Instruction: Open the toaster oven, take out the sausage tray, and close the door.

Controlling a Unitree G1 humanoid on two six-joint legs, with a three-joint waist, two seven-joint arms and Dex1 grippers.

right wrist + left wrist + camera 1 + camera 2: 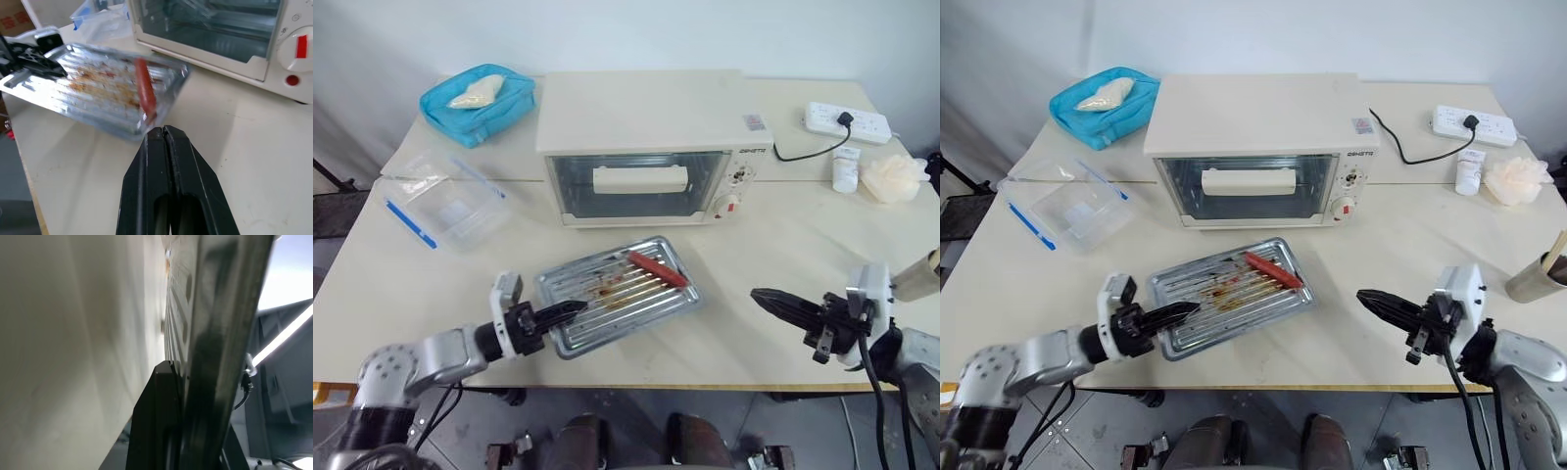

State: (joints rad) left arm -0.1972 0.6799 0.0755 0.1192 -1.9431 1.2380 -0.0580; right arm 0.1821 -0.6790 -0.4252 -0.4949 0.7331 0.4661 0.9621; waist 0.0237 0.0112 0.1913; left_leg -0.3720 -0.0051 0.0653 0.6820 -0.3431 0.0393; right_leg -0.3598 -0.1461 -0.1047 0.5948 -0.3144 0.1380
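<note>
My left gripper (576,309) sits nearest me at the front of the table (773,294), its two black fingers clamped on the near-left rim of the sausage tray (617,294); the left wrist view looks straight along that metal edge pinched between them. My right gripper (764,297) hovers over the bare tabletop near the front right edge, pointing toward the tray but well apart from it, with its fingers pressed together on nothing.

The tray lies out on the table just in front of the toaster oven (651,147), turned at a slant. Its ridged surface carries brown grease stains, and one red sausage (657,268) rests toward its far right corner.

Behind it the door (641,183) stands closed, its white bar handle (640,179) level across the glass. A clear plastic box with blue clip strips lies to the oven's left. Farther back sit a blue pouch (478,103) at the far left and a white power strip (847,121) at the far right.
</note>
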